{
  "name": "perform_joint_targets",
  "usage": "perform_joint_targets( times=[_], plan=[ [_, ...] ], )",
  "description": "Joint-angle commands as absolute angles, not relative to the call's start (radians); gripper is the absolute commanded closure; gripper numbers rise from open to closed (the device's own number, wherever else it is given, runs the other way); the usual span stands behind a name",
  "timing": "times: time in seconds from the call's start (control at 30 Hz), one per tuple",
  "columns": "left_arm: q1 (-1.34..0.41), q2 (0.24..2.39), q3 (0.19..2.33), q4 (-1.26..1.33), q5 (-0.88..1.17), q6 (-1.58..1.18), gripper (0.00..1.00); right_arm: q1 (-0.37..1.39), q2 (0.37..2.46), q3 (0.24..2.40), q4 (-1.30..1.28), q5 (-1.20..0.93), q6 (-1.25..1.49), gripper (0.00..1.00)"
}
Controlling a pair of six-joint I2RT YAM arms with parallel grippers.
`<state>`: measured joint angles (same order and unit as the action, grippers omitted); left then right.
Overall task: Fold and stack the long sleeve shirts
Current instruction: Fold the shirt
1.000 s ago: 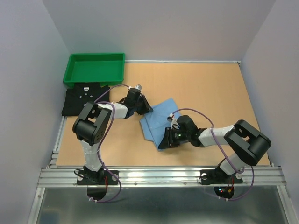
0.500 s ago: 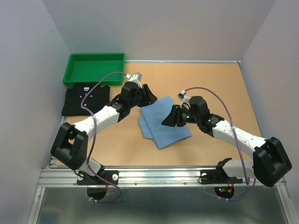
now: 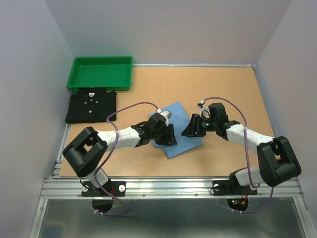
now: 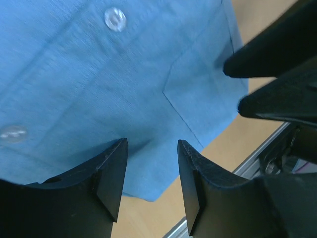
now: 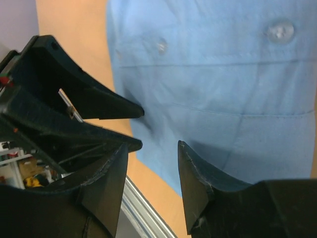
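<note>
The left arm stretches low across the table (image 3: 225, 87) toward the middle, and the left gripper (image 3: 168, 135) points down over the near left part of the folded light blue shirt (image 3: 179, 145). The right arm bends in from the other side, with the right gripper (image 3: 189, 129) over the shirt's right edge, near the left one. In the left wrist view the fingers (image 4: 111, 168) are spread with nothing pinched, above cloth with a white button (image 4: 115, 19) and a stitched pocket (image 4: 208, 94). The right wrist view shows its fingers (image 5: 195, 173) spread likewise. Whether either touches the cloth I cannot tell. The black shirt (image 3: 90, 107) lies folded at the far left, just outside the green tray (image 3: 99, 87), against its near wall. A white mark at its collar is too small to read.
</note>
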<state>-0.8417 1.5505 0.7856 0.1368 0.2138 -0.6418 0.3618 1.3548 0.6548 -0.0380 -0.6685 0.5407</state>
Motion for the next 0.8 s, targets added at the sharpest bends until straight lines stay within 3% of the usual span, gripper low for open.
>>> perform_joint_targets(
  times=[0.0, 0.43, 0.77],
  plan=[
    [-0.887, 1.575, 0.772, 0.146, 0.255, -0.614, 0.46, 0.342, 1.413, 0.598, 0.036, -0.788, 0.492, 0.51],
    [-0.879, 1.649, 0.672, 0.117, 0.242, -0.666, 0.51, 0.177, 1.686, 0.420, 0.339, -0.813, 0.607, 0.58],
    [-0.879, 1.638, 0.652, 0.133, 0.271, -0.647, 0.52, 0.167, 1.452, 0.454, 0.220, -0.821, 0.580, 0.58]
  ],
)
